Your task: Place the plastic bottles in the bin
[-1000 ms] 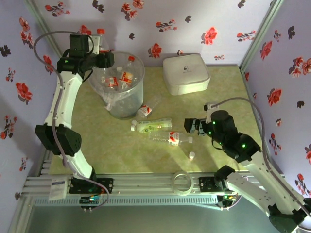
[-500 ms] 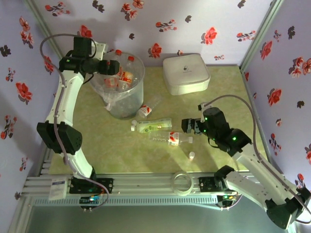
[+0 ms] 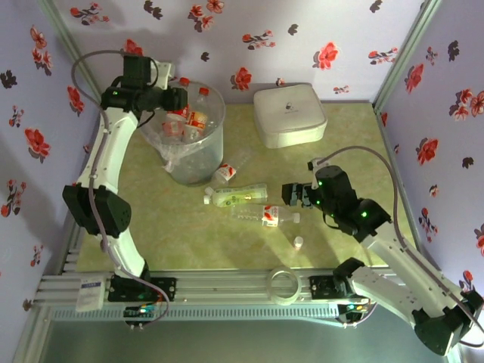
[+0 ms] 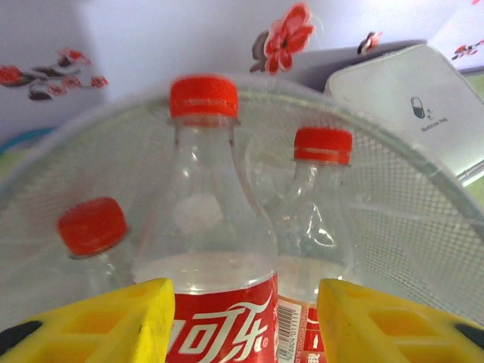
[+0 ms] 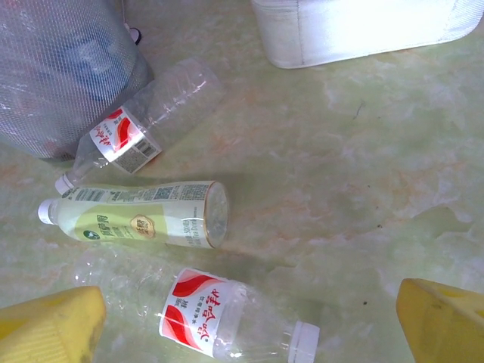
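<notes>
Left wrist view: my left fingers (image 4: 113, 318) flank a red-capped bottle (image 4: 215, 227) inside the bin (image 4: 423, 197).
They stand partly apart with the bottle between them. I cannot tell whether they grip it, because the contact is cropped. Released badly, it could lean on its upright neighbours (image 4: 318, 204) and tip over the rim. The top external view adds three bottles (image 3: 234, 197) lying on the desk (image 3: 340, 151) beside the bin. My right fingers (image 5: 45, 325), spread wide and empty, hover over the red-and-white-labelled one (image 5: 227, 314). Round and lying flat, it may roll away as I close.
</notes>
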Robot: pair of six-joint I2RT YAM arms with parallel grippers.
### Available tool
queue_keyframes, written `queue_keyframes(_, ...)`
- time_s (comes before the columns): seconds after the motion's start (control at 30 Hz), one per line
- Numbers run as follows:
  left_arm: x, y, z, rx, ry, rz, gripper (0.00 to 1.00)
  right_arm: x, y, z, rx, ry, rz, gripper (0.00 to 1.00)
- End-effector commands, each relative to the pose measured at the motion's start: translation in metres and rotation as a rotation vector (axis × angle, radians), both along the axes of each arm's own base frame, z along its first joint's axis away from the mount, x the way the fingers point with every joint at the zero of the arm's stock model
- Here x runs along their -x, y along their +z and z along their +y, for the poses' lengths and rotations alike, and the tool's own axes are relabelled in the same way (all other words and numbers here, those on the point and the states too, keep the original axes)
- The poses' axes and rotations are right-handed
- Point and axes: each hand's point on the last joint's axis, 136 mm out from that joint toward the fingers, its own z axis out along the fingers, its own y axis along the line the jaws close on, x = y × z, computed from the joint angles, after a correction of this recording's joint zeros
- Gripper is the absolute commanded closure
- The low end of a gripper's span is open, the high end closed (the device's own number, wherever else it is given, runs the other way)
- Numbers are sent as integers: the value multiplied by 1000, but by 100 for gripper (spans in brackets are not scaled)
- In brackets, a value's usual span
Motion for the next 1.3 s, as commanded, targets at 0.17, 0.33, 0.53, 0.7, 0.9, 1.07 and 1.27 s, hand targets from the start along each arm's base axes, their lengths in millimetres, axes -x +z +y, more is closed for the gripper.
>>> queue_keyframes(0.17,4,-56,-12,-7,0,81,49,1,-4,-10,92,14,-2,1)
queue_keyframes(0.33,7,-52,-11,3,8,59,49,1,-31,-16,236,43,101,2)
queue_keyframes(0.53,18,3,-6,14,9,-52,29,-1,-46,-9,293,111,134,4)
queue_keyframes(0.7,35,56,1,22,20,-157,19,-10,-60,-18,466,180,133,8)
queue_keyframes(0.9,70,82,4,56,23,-207,16,6,-67,14,566,533,166,10)
queue_keyframes(1.07,111,78,5,126,40,-192,15,7,-98,14,747,761,112,8)
queue_keyframes(1.27,163,54,-7,316,34,-147,15,16,-113,37,708,950,153,8)
